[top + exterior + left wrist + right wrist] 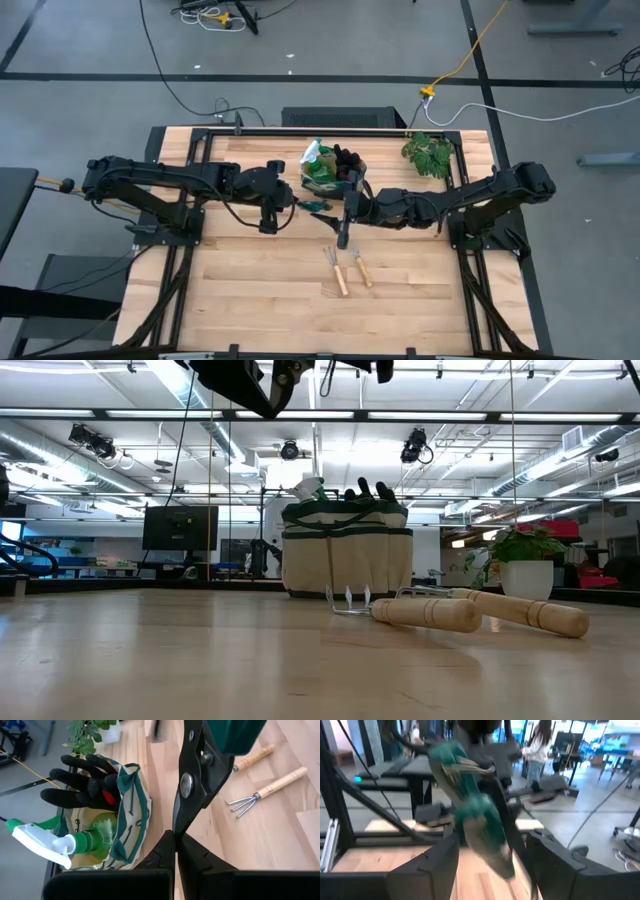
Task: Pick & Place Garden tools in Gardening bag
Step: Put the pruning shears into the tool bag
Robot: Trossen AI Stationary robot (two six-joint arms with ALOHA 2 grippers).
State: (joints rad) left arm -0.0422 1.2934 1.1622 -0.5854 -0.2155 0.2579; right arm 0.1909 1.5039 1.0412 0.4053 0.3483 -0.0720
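Two mini rakes [348,268] lie at six o'clock from the gardening bag [322,172]; left gripper [298,205] pinches pruning shears [320,206], right gripper [345,215] spread wide.

gloves [82,782] and spray bottle [60,844] in the bag [322,180]; two rakes [347,267] on the table [250,300], seemingly before it.

The table [260,300] is pale smooth wood, the gardening bag [131,815] beige cloth with green trim, the spray bottle [75,845] glossy green plastic with a white trigger, the mini rakes [470,610] grey metal on matt wooden handles, the pruning shears [192,775] dark metal.
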